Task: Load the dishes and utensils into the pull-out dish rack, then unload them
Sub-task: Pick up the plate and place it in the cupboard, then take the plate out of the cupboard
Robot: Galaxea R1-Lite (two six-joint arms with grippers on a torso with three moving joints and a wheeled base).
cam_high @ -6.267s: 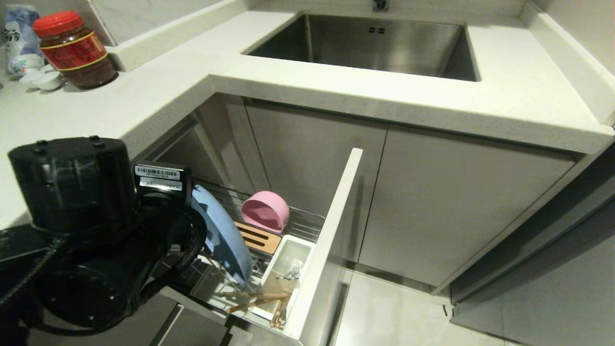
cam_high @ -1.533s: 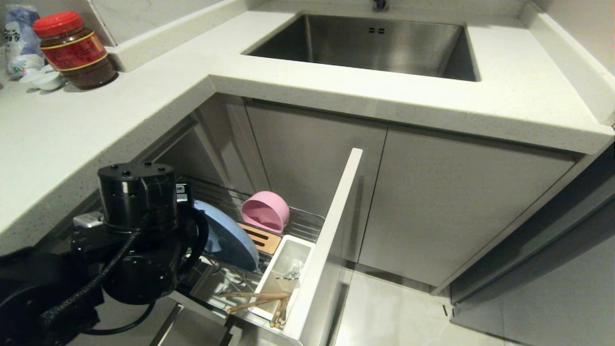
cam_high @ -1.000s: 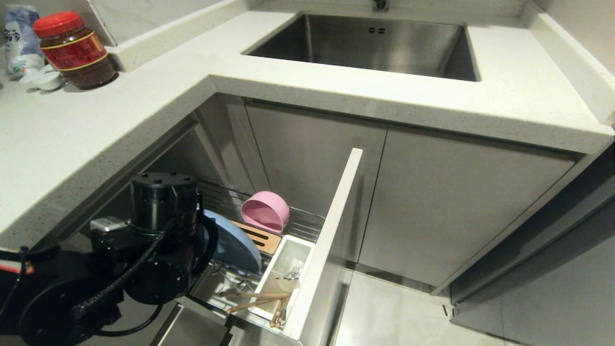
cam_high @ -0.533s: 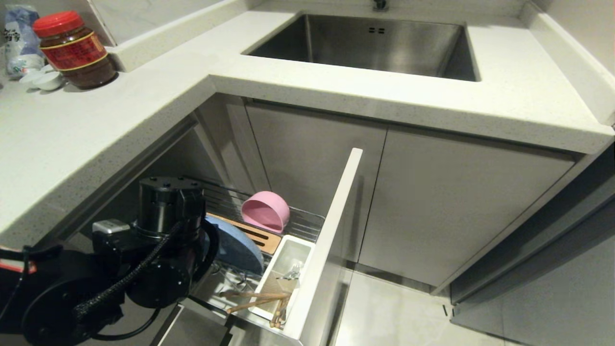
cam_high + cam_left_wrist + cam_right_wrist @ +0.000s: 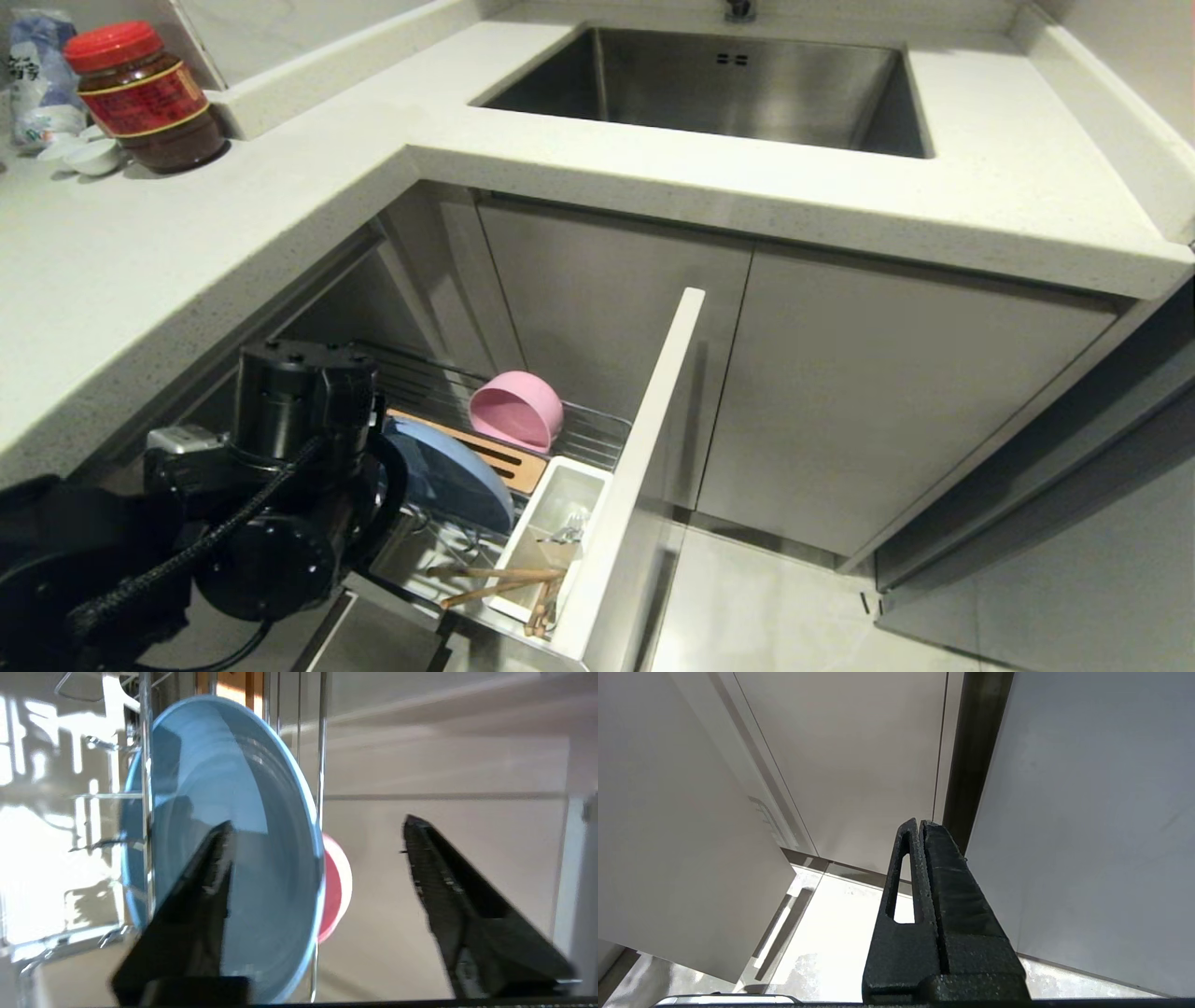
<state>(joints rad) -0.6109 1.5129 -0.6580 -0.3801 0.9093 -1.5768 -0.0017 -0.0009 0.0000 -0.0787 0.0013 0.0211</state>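
The pull-out dish rack [image 5: 597, 431] stands drawn out below the counter. The light-blue plate [image 5: 448, 476] stands on edge among its prongs. Behind it the pink bowl [image 5: 516, 409] lies on its side, past the slotted wooden strip [image 5: 485, 455]. The chopsticks [image 5: 495, 579] lie across the white utensil bin [image 5: 537, 509], and the fork [image 5: 568, 527] is inside it. My left gripper [image 5: 318, 821] is open, its fingers wide on either side of the plate [image 5: 219, 788] rim without pinching it; the bowl [image 5: 334, 882] shows beyond. My right gripper [image 5: 920, 822] is shut and empty, parked by the cabinet fronts.
The rack's white panel front [image 5: 644, 448] juts out on the right of the basket. Above are the counter [image 5: 187, 243] and the steel sink [image 5: 728, 84]. A red-lidded jar [image 5: 140, 98] and small white saucers [image 5: 89, 154] stand at the far left.
My left arm lowered the plate down into the rack prongs, then its fingers opened off the rim and the wrist drew back a little to the left. The right arm kept still.
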